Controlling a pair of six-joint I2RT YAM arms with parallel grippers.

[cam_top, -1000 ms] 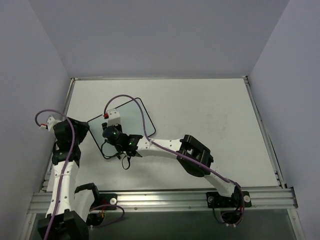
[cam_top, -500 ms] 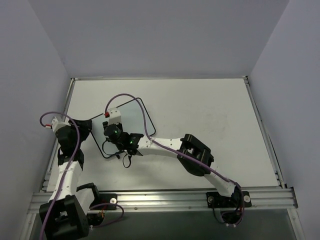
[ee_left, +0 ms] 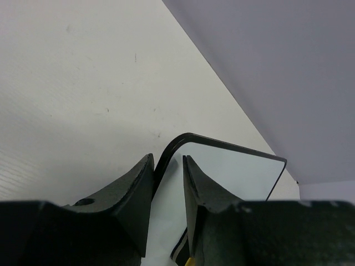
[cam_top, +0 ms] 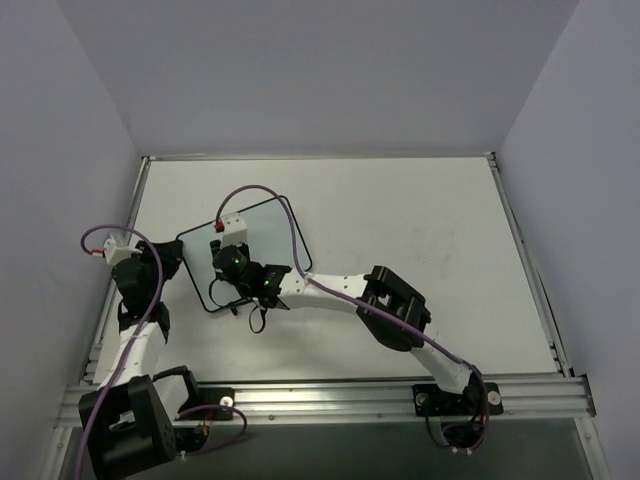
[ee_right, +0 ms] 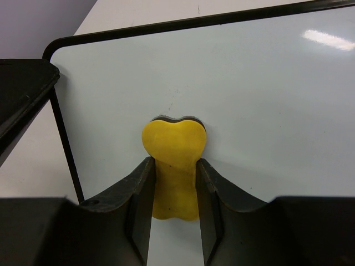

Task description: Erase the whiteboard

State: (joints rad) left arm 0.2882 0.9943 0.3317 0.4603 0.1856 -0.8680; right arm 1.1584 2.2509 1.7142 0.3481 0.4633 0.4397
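We are pinching a yellow eraser (ee_right: 173,166) in the right pincer (ee_right: 175,162), its jaws pressed tight on both sides of it. Its rounded end is pushing flat against the whiteboard (ee_right: 277,83), which is lying directly under and ahead of the fingertips. No drawing is showing on the part of the board the wrist view covers.

The left pincer (ee_left: 166,160) is straddling the board's black rim near a rounded corner, with the jaws standing narrowly apart and the rim running between them. We cannot tell whether they are biting on it yet.

We are judging the board to be light, thin and stiff, with a slick face. It is likely to skate across the table (cam_top: 420,220) under a rubbing stroke unless it is pinned. The rim is the place to take hold of it, since it is firmer than the glossy face. We are expecting the eraser to be soft, so moderate pressure should do.
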